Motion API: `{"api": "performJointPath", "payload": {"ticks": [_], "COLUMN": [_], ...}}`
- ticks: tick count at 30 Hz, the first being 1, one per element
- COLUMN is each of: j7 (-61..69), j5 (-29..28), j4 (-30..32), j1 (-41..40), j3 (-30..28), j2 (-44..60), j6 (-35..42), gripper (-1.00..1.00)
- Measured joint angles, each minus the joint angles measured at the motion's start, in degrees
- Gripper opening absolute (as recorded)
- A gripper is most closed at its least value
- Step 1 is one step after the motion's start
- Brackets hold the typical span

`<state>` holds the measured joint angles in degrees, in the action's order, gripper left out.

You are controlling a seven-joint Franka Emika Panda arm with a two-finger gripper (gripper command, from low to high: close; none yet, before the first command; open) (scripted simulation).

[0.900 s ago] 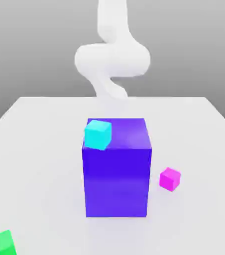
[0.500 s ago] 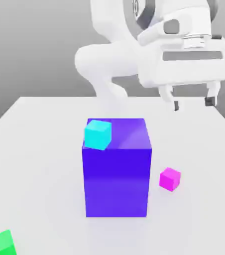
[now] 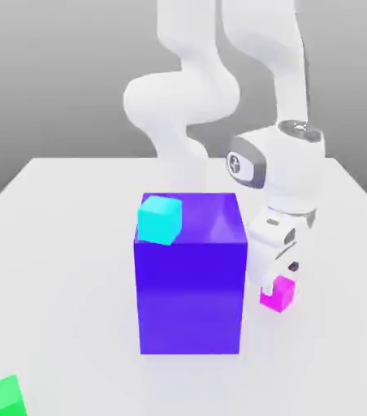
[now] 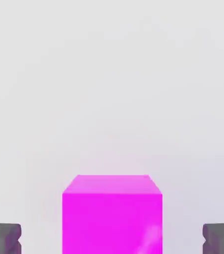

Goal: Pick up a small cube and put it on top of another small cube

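Three small cubes are on view: one magenta cube [image 3: 279, 294], one cyan cube [image 3: 159, 219], and one green cube [image 3: 0, 396], apparently cut by the frame. One big blue-purple block [image 3: 191, 276] stands among them.

bare simulated tabletop [image 3: 73, 244], blank grey backdrop

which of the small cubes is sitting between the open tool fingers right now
The magenta cube, on the table at the big blue block's right side in the exterior view. The cyan cube sits atop that block; the green cube lies far off.
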<state>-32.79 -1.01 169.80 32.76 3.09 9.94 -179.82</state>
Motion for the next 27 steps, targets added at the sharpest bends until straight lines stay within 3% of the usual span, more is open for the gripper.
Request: {"api": "performJointPath", "payload": {"ticks": [1,2,8,10,13,18,23,27], "j7": [-0.1,5.7,5.6,5.0,5.1,1.8,3.2,3.9], "j5": [2.3,5.4,6.8,6.6,7.1,2.7,-0.5,-1.0], "j4": [-0.4,-0.7,-0.9,-0.5,0.5,2.5,-4.9,-13.2], "j1": [3.0,6.0,6.6,3.9,3.0,1.9,-1.5,-9.1], "j3": [-3.0,-5.8,-6.4,-2.8,-1.1,-0.9,-3.3,-7.6], "j2": [0.7,0.7,1.0,0.8,-3.7,-13.7,-14.7,-11.2], "j6": [-1.1,-2.5,-2.7,-1.3,3.0,11.2,14.4,18.3], "gripper": [0.0,-1.0,-1.0,-1.0,-1.0,-1.0,-1.0,-1.0]}}
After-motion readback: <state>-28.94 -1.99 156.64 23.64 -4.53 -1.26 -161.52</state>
